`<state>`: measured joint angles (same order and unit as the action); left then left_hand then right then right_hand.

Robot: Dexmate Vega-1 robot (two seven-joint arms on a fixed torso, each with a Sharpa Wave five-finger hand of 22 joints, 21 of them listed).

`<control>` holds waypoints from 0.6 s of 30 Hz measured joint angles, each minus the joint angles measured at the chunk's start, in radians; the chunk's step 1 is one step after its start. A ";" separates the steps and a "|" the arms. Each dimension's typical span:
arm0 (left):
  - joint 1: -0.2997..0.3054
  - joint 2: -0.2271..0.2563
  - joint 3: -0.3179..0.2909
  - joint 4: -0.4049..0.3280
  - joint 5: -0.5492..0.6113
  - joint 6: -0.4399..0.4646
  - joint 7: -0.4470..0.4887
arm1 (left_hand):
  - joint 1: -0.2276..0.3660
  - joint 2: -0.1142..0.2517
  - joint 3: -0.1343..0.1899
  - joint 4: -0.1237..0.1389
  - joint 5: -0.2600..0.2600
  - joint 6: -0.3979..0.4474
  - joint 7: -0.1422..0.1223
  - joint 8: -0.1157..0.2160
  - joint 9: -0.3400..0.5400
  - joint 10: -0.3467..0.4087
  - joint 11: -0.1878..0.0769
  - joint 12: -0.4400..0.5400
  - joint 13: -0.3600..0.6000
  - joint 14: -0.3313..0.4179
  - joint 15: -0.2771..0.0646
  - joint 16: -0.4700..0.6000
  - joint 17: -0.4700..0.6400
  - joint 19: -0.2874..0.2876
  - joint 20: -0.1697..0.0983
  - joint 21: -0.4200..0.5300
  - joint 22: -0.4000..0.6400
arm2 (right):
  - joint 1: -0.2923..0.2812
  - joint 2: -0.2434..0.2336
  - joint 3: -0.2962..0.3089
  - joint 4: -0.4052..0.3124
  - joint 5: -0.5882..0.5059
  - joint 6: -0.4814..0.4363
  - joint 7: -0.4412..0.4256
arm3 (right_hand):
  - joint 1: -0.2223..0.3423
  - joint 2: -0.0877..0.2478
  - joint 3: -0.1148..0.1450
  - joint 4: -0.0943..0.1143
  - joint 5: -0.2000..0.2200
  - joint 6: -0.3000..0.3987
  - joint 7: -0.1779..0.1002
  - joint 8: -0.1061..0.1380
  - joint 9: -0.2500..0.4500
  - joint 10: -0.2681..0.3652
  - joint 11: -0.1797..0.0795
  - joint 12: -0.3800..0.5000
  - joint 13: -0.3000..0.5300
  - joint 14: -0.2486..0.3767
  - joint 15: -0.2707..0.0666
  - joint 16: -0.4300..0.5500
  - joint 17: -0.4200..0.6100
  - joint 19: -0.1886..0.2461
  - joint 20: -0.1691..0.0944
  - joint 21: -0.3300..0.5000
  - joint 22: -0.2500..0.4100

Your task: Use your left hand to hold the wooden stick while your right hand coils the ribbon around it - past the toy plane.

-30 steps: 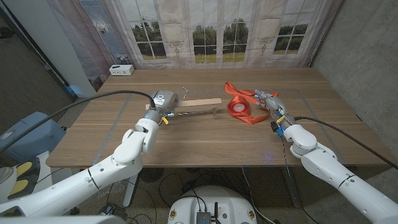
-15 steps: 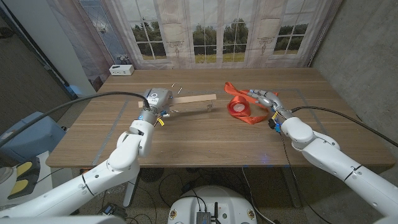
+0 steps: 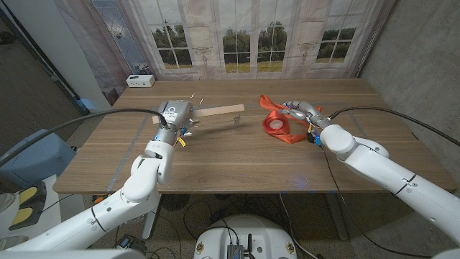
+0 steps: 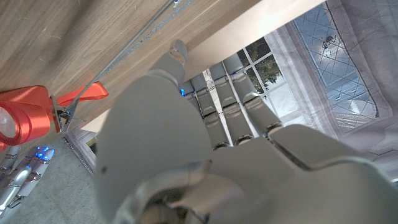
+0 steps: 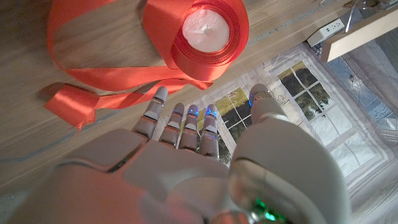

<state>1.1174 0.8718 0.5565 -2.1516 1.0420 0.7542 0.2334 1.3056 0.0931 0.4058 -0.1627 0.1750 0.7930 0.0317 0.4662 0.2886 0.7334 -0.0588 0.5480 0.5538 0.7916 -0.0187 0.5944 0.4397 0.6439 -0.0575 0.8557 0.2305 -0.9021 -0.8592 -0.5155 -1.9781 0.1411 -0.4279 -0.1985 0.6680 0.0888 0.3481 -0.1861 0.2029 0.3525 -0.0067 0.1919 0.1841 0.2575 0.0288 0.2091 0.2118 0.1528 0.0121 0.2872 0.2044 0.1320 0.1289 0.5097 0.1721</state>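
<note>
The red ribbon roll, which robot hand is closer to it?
The right hand. It sits just beside the red ribbon roll, open. The left hand is across the table, gripping the wooden stick.

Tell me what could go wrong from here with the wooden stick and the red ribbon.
The left hand holds the flat pale wooden stick, raised and tilted, so the long free end may swing or slip. The right hand hovers open beside the red ribbon roll without gripping it; the roll may get knocked away. The loose red ribbon tails could snag the fingers.
</note>
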 measured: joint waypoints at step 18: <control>0.030 -0.009 -0.028 -0.002 0.008 0.008 0.039 | -0.001 0.001 -0.001 0.001 0.004 0.000 0.000 0.000 0.000 0.000 0.000 -0.004 0.021 0.000 0.000 -0.010 0.035 -0.010 -0.003 0.024 -0.005 | 0.197 -0.003 -0.174 -0.033 -0.157 -0.285 0.142 | 0.034 -0.011 0.004 0.004 -0.008 -0.033 -0.008 -0.008 0.000 -0.040 -0.002 -0.013 0.000 -0.027 -0.002 -0.021 -0.005 -0.005 -0.006 -0.018 0.000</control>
<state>1.1473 0.8629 0.5289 -2.1532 1.0496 0.7624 0.2726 1.3048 0.0940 0.4045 -0.1614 0.1788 0.7927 0.0315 0.4660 0.2885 0.7334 -0.0589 0.5440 0.5751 0.7916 -0.0188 0.5842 0.4751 0.6334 -0.0607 0.8800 0.2258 -0.7053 -0.8619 -0.6900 -2.0108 -0.0159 -0.7124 -0.0567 0.7016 0.0782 0.3521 -0.1820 0.1952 0.3193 -0.0145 0.1842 0.1840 0.2173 0.0269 0.1958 0.2117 0.1261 0.0105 0.2660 0.1997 0.1266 0.1232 0.4913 0.1722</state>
